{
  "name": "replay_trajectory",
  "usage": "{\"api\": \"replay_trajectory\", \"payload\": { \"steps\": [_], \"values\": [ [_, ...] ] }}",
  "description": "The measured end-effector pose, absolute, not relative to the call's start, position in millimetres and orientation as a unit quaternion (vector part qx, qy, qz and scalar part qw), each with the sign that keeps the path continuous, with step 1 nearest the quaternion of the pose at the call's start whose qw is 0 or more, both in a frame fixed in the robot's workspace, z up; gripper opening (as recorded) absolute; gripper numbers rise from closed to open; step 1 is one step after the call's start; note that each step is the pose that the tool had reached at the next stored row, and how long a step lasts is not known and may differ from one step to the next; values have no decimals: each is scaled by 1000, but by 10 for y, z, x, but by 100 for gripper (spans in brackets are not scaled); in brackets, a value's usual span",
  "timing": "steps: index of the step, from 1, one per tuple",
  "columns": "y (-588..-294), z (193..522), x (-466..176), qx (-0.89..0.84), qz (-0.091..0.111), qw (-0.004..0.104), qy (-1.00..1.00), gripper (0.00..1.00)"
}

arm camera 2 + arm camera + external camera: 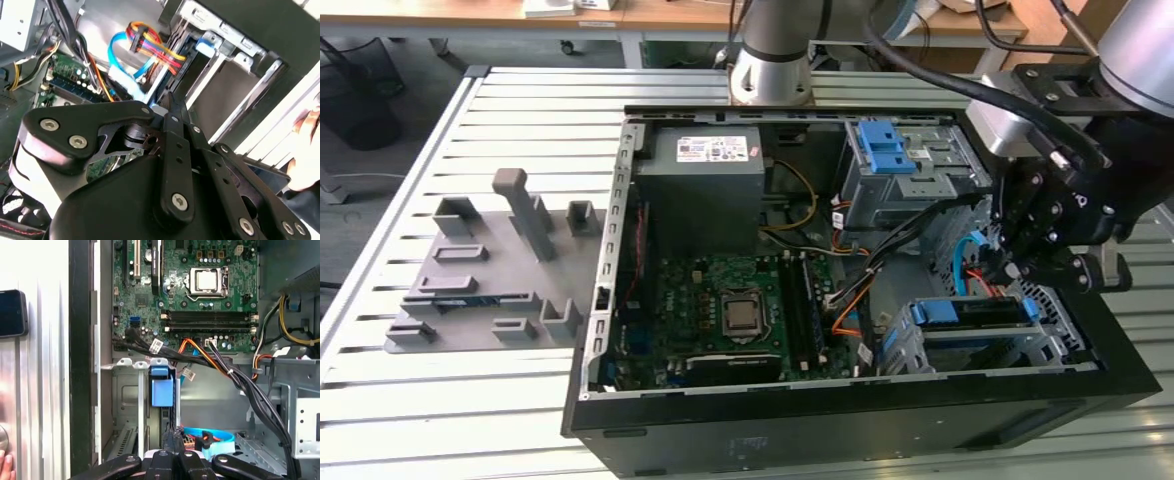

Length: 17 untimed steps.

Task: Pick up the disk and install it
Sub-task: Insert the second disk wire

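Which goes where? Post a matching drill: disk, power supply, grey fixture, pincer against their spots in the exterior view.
Things:
1 disk
2 power supply
3 grey fixture
4 pincer

Places:
A on the table, outside the case, at the exterior view's left
B in the drive cage, exterior view's lower right
C just above the drive cage
D inside the case, far corner at the exterior view's left

Pairs: 1-B, 2-D, 3-A, 4-C

No text can be read; print on the power-supply sticker [708, 150], at about 10 to 11 o'clock in the case [854, 430], is illegible.
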<state>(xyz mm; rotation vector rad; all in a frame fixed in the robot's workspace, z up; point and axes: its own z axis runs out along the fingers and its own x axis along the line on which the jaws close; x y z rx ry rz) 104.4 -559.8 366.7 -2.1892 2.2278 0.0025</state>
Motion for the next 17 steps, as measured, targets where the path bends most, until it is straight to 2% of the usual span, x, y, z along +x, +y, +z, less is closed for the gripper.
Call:
{"api": "replay_trajectory", "payload": {
  "steps": [17],
  "values": [
    [-5505, 3792, 953, -701, 1, 9, 713, 11]
  ]
}}
